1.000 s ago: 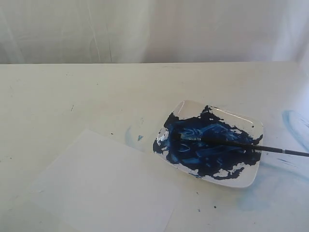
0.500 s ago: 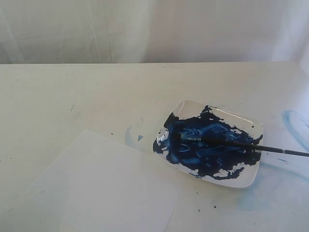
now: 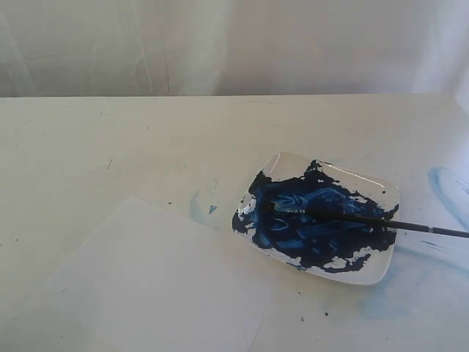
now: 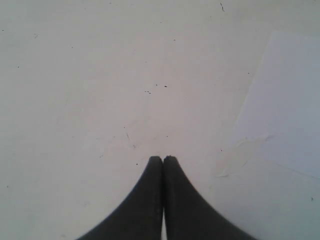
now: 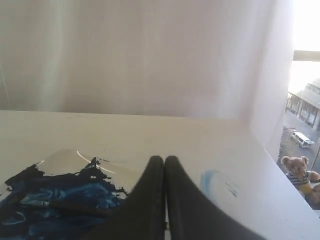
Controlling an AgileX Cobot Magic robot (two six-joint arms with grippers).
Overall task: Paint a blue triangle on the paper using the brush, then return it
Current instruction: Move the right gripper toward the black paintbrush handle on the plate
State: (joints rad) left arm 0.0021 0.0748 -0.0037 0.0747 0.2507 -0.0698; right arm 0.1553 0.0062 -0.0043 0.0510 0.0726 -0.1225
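Observation:
The brush [image 3: 366, 218] lies across a white dish [image 3: 381, 271] smeared with dark blue paint, its bristles in the paint and its black handle running off the right edge of the exterior view. The paper [image 3: 161, 286] lies flat at the front left, blank; no blue triangle shows on it. Neither arm appears in the exterior view. My left gripper [image 4: 163, 158] is shut and empty over bare table beside a corner of the paper [image 4: 290, 100]. My right gripper [image 5: 164, 159] is shut and empty, close to the dish [image 5: 70, 160] and the brush [image 5: 60, 204].
Pale blue stains mark the table [image 3: 110, 139] left of the dish [image 3: 199, 207] and at the far right [image 3: 445, 187]. A white curtain hangs behind the table. In the right wrist view the table's edge and a window lie beyond a blue stain [image 5: 217, 182].

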